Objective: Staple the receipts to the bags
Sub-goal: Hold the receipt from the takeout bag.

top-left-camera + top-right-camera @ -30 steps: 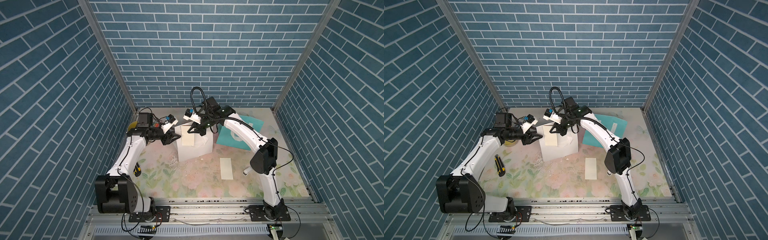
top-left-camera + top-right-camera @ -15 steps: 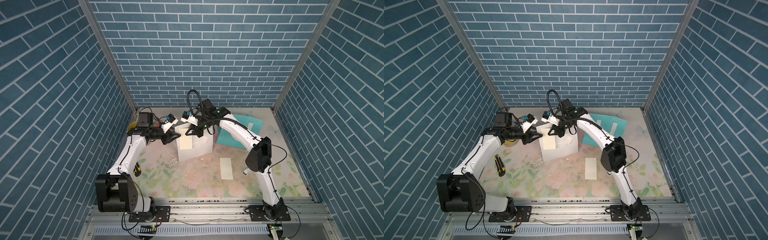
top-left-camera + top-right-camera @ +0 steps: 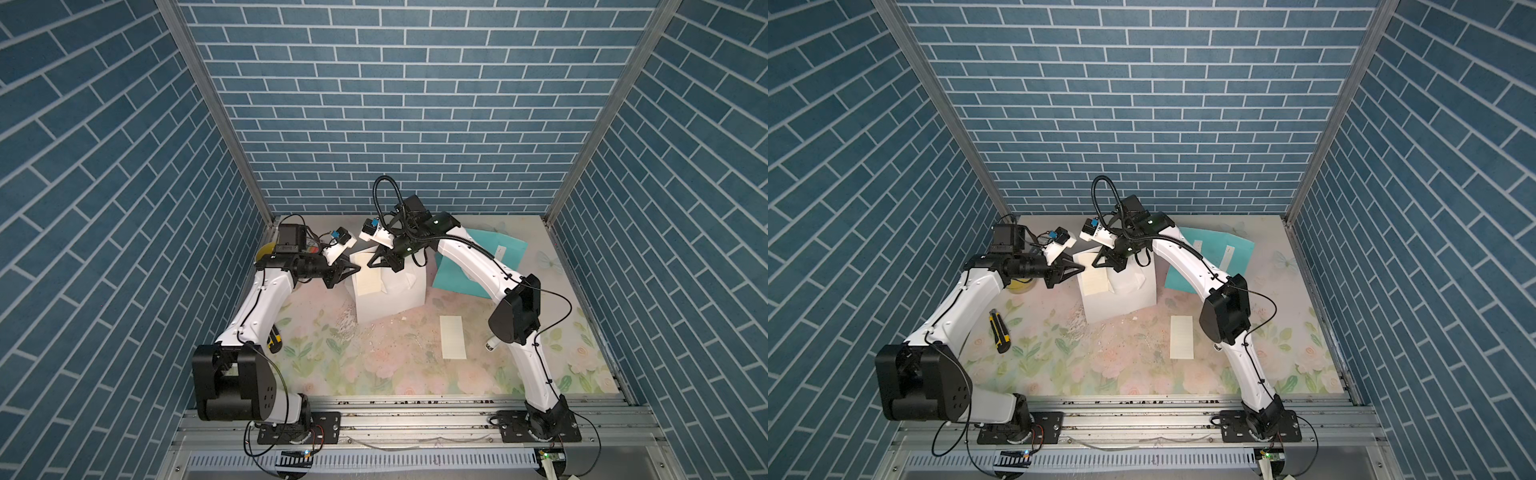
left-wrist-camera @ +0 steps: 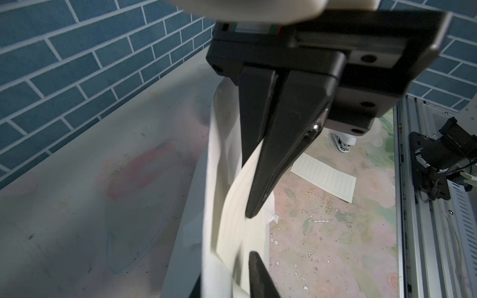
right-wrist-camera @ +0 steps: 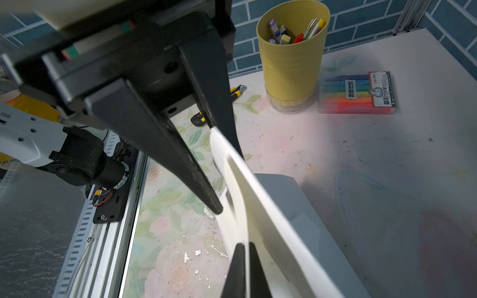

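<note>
1. While both grippers are occupied at the far edge of the white bag (image 3: 399, 295), the stapler (image 4: 343, 143) lies untouched on the tabletop (image 3: 374, 365), beside the right arm's elbow. One gripper will probably have to let go to fetch it, and the held receipt (image 3: 369, 281) could then slide off line.
2. The right gripper (image 3: 378, 264) is clenched on the far short end of the held receipt. Whether the bag's edge is also in that bite cannot be told.
3. The left gripper (image 3: 355, 271) sits at the bag's far corner. In the right wrist view its jaws stand apart with a thin white sheet between them, so it appears to be closing on the same edge.
4. If the two arms pull apart or twist, the thin paper, which is bowed in the wrist views, could crease or tear.
5. The held receipt lies on the left part of the bag. Its long axis runs from the far edge toward the robot, tilted slightly like the bag itself.
6. The loose receipt (image 3: 452, 343) lies flat on the tabletop with its long axis also running near to far. It is well apart from the teal bag (image 3: 455, 279) at the back right.
</note>
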### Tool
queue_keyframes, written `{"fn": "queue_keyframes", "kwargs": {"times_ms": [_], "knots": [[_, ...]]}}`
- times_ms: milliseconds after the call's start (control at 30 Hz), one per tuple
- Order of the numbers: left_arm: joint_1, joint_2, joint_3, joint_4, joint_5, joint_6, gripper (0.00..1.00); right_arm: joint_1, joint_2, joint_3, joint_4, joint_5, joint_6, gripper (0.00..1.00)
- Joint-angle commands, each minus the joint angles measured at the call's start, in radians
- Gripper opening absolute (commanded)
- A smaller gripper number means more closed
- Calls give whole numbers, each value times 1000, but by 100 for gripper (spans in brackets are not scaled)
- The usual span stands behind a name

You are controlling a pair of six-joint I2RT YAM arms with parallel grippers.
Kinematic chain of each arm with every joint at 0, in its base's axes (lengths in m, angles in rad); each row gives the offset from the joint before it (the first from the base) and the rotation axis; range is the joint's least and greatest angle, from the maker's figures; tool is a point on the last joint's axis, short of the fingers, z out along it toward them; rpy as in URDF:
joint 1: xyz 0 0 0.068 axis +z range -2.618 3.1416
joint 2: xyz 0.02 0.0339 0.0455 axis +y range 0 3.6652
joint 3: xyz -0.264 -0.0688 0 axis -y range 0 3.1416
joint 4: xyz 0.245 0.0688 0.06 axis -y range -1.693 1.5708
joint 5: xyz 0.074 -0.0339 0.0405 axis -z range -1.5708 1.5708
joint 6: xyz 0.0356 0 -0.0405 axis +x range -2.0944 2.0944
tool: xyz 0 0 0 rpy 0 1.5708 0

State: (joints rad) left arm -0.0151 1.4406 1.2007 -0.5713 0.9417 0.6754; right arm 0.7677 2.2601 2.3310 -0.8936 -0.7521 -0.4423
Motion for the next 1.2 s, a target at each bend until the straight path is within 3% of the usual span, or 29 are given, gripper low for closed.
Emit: {"fn": "queue_keyframes", "kwargs": {"times_ms": [0,100,200,367,467,633,800,867,1167], "knots": [[5,16,36,-16,25,4,19,7,29,34,-9,-29,-8,0],[6,25,47,-23,30,4,14,7,32,36,-8,-31,-6,0],[6,33,53,-31,39,7,2,7,32,36,2,-34,4,0],[6,37,53,-31,27,6,0,7,-2,-1,80,-19,83,2],[6,31,44,-19,26,-1,0,6,-59,-85,176,28,152,24],[6,9,4,62,-13,-53,0,-5,-267,-359,351,144,281,41],[6,-24,-51,164,-64,-121,0,-35,-564,-772,532,360,478,61],[5,-48,-83,225,-90,-153,0,-56,-668,-900,525,434,567,64],[-1,-127,-177,397,-166,-234,0,-146,-1032,-1277,77,1013,1113,68]]}}
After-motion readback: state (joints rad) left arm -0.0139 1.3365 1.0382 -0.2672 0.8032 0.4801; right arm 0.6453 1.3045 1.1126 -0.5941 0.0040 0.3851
